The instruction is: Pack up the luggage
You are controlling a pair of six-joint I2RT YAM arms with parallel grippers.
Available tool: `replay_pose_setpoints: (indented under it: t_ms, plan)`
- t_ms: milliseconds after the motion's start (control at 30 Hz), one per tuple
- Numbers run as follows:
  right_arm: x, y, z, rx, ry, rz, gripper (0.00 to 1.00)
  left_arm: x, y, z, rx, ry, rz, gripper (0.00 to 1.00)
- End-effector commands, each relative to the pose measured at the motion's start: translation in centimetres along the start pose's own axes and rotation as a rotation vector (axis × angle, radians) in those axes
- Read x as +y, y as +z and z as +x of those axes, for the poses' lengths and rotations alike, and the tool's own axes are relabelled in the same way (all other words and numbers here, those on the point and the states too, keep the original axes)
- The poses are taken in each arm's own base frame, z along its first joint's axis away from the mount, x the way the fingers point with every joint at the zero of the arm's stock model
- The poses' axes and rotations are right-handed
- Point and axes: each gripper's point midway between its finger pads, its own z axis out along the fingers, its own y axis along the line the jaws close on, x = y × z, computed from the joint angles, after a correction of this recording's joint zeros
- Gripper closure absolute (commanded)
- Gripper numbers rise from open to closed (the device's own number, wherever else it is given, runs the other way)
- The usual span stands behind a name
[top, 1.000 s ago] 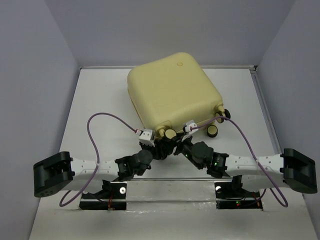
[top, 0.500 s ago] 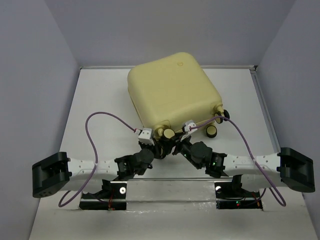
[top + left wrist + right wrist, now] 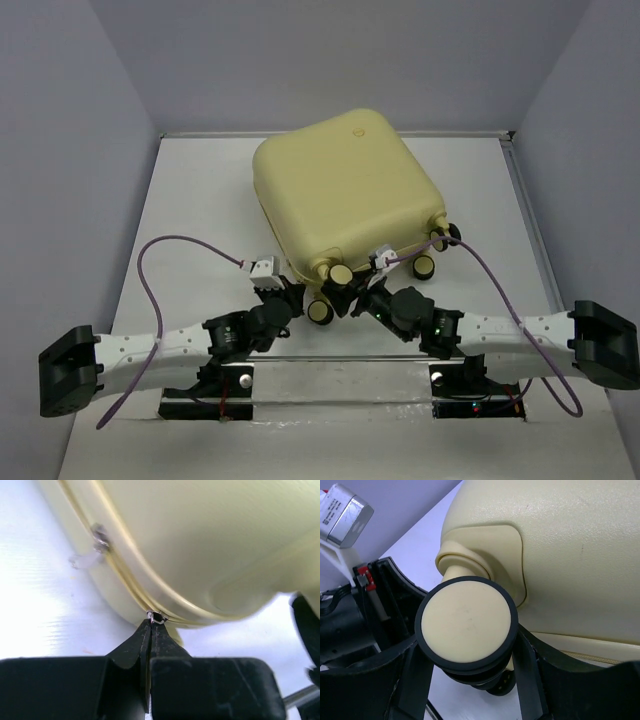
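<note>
The luggage (image 3: 345,185) is a pale yellow hard-shell suitcase lying closed on the white table, with its wheeled end towards the arms. My left gripper (image 3: 151,622) is shut on a small metal zipper pull (image 3: 157,616) at the seam on the case's near corner; in the top view this gripper (image 3: 298,296) sits at that corner. A second zipper pull (image 3: 98,544) hangs further along the seam. My right gripper (image 3: 468,637) is shut around a cream caster wheel with a black rim (image 3: 466,622), one finger on each side. From above, the right gripper (image 3: 347,291) is just beside the left one.
Other caster wheels (image 3: 425,266) stick out at the case's near right corner. Grey walls close in the table (image 3: 190,200) on the left, right and back. Purple cables (image 3: 180,240) loop up from both wrists. The left wrist camera (image 3: 345,515) is close to my right fingers.
My left gripper has shut on the zipper pull, and the left arm has swung out to the left. The luggage has shifted slightly. The right gripper keeps its grip on the wheel.
</note>
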Motion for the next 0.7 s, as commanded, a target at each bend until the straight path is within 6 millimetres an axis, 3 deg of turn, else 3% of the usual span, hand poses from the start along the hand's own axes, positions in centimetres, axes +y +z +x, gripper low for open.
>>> replay_pose_setpoints:
  t_ms: [0, 167, 400, 467, 633, 667]
  plan:
    - [-0.1, -1.7, -3.8, -0.122, 0.096, 0.010, 0.93, 5.5, -0.1, -2.8, -0.127, -0.059, -0.244, 0.94]
    - [-1.2, -2.8, -4.2, -0.125, 0.088, 0.040, 0.93, 6.7, -0.8, -3.4, -0.126, -0.097, -0.274, 0.94]
    - [-0.4, -2.9, -3.6, -0.103, 0.083, 0.003, 0.93, 8.6, 0.1, -8.4, -0.215, -0.095, -0.361, 0.94]
    - [-0.5, -2.8, -3.5, -0.102, 0.082, 0.004, 0.93, 10.1, 0.1, -9.4, -0.229, -0.077, -0.410, 0.94]
    - [0.2, -2.6, -3.5, -0.102, 0.078, -0.017, 0.93, 11.1, 0.3, -11.2, -0.254, -0.080, -0.440, 0.94]
    - [0.6, -2.5, -3.2, -0.091, 0.073, -0.025, 0.93, 11.1, 0.2, -11.7, -0.264, -0.090, -0.430, 0.90]
